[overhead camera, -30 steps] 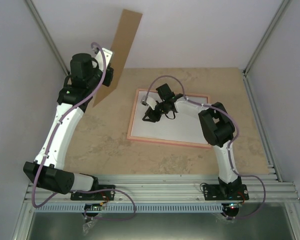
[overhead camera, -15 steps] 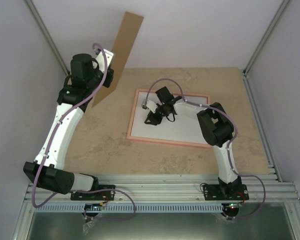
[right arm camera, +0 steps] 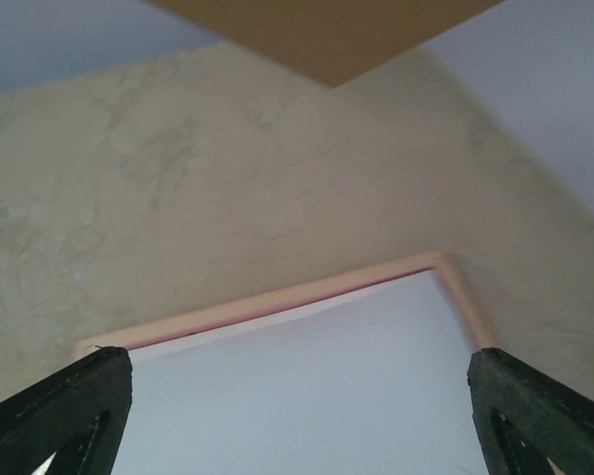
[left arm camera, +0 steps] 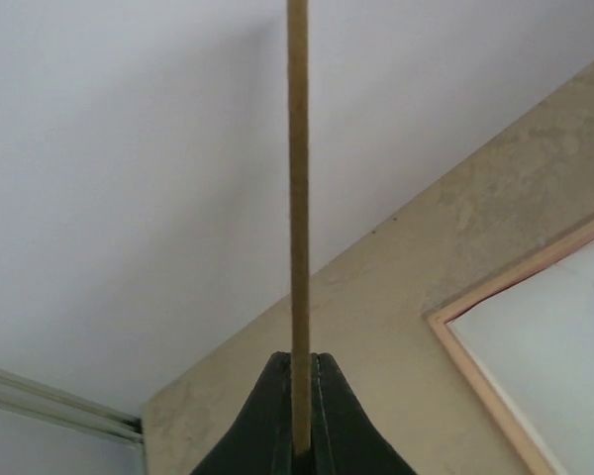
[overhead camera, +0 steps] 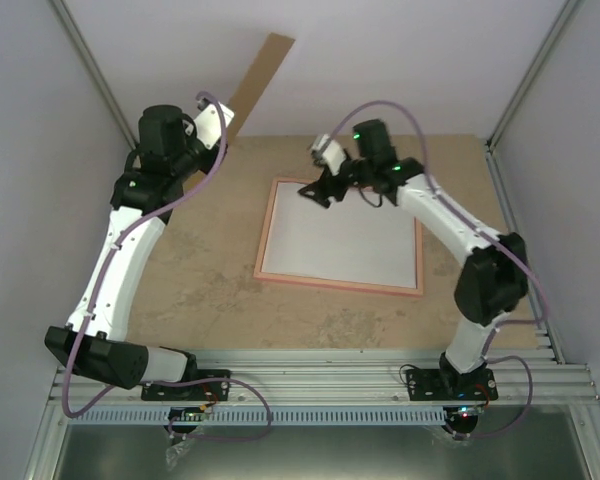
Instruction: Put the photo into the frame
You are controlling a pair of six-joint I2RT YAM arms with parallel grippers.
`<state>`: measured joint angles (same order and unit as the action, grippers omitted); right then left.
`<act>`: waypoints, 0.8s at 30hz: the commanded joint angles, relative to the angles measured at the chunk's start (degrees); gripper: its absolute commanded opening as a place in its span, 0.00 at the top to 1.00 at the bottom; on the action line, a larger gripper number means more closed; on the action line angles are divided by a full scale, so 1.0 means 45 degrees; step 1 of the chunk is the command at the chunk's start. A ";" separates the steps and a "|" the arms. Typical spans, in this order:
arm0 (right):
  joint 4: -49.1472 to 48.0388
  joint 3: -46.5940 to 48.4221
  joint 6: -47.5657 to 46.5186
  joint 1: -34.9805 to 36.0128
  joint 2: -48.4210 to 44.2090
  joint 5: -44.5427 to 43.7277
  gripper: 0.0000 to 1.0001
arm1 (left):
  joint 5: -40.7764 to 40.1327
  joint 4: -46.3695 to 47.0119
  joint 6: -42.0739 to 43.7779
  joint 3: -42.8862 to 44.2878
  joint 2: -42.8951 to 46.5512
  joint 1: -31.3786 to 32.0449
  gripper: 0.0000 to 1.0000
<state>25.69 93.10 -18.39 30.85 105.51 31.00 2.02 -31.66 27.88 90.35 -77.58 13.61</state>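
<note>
The pink frame [overhead camera: 340, 286] lies flat on the table, and the photo [overhead camera: 345, 240] rests inside it with its white back up. My right gripper [overhead camera: 316, 195] hovers open over the frame's far left corner and holds nothing. In the right wrist view the frame's rim [right arm camera: 277, 309] and the white photo [right arm camera: 307, 406] fill the space between its widely spread jaws [right arm camera: 297, 396]. My left gripper [overhead camera: 220, 125] is raised at the far left, shut on a brown board [overhead camera: 262, 68]. The left wrist view shows that board edge-on [left arm camera: 297, 198], pinched between the black fingers [left arm camera: 299, 396].
Light walls and metal posts close in the beige table [overhead camera: 200, 270] at the back and both sides. The held board is up in the air. The frame's corner [left arm camera: 475, 346] shows at the right of the left wrist view.
The right gripper has lifted off the photo, moved back to the frame's far left corner and opened wide. The left arm has turned the board more edge-on.
</note>
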 commanded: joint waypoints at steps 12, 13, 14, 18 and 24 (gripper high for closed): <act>0.0524 0.0160 0.7281 -0.6104 -0.3592 0.4241 0.02 | -0.2849 0.6062 0.8641 -0.5618 0.3702 0.2108 1.00; -0.0006 -0.0297 0.8119 -0.6354 -0.3790 0.4733 0.02 | -0.2876 0.6543 0.9406 -0.6197 0.3949 0.2254 1.00; -0.0565 -0.0833 0.8908 -0.6490 -0.3976 0.5144 0.02 | -0.2925 0.7246 0.9991 -0.6765 0.4209 0.2441 1.00; -0.3236 -0.3347 1.2404 -0.6565 -0.4163 0.6536 0.02 | -0.3124 0.9273 1.2243 -0.8899 0.5075 0.3321 1.00; -0.6535 -0.6085 1.6113 -0.6387 -0.4157 0.7747 0.02 | -0.3351 1.1881 1.4646 -1.1353 0.5563 0.4382 1.00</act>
<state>7.01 69.30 39.83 1.50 86.94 59.61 -11.70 5.32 83.72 41.58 -54.50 30.96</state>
